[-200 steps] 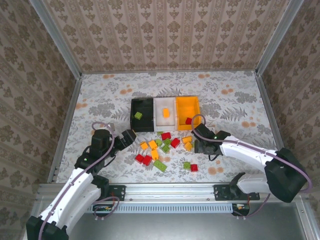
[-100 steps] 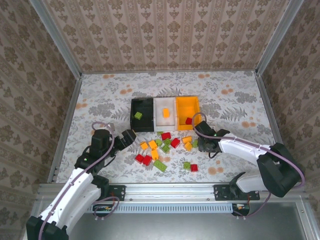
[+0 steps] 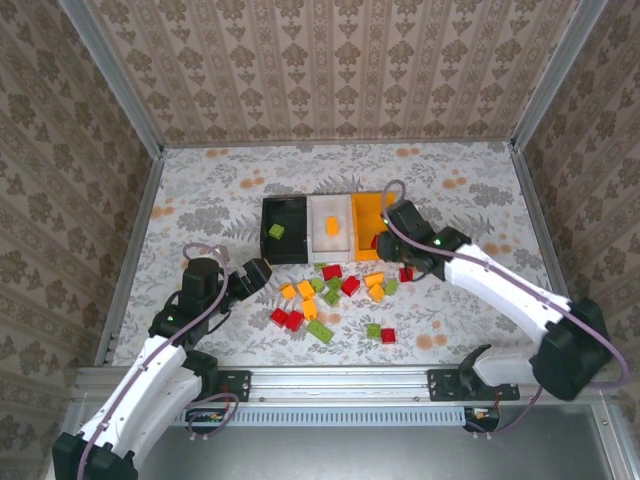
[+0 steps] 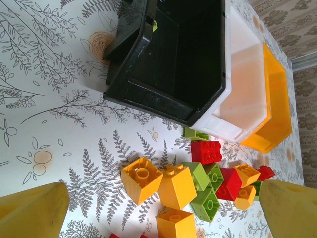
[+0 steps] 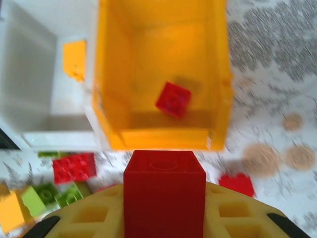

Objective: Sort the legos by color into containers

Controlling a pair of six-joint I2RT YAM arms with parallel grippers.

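Spread wide, the left gripper [image 3: 257,272] hangs low over the left half of the table, its yellow fingertips [image 4: 30,210] cut off at the bottom corners of the left wrist view. Underneath lies a white table covering [image 3: 200,190] printed with grey ferns and orange blossoms. It is walled on three sides by beige damask wallpaper [image 3: 330,70] between grey metal posts [image 3: 110,75], with a metal rail [image 3: 340,385] along the near edge. At mid-table three open bins stand touching in a row: a black rectangular plastic bin [image 3: 292,212] with one lime green brick [image 3: 276,231] in it, a white rectangular plastic bin [image 3: 340,206] with one orange brick [image 3: 331,226], then an orange rectangular plastic bin [image 3: 366,212]. Just in front of them the loose plastic bricks [image 3: 325,295] — red, orange, lime green — lie in a scattered cluster. Further right, the right gripper [image 3: 388,238] is pinched on a red square plastic brick [image 5: 164,191], held above the orange bin's near wall; a second red brick [image 5: 173,99] lies on that bin's floor. From the left wrist the black bin's inside is dark and the green brick is a mere sliver at its rim. The right wrist view is blurred, its yellow fingers [image 5: 111,198] cropped by the lower edge — and from above the right arm covers the orange bin's near right corner.
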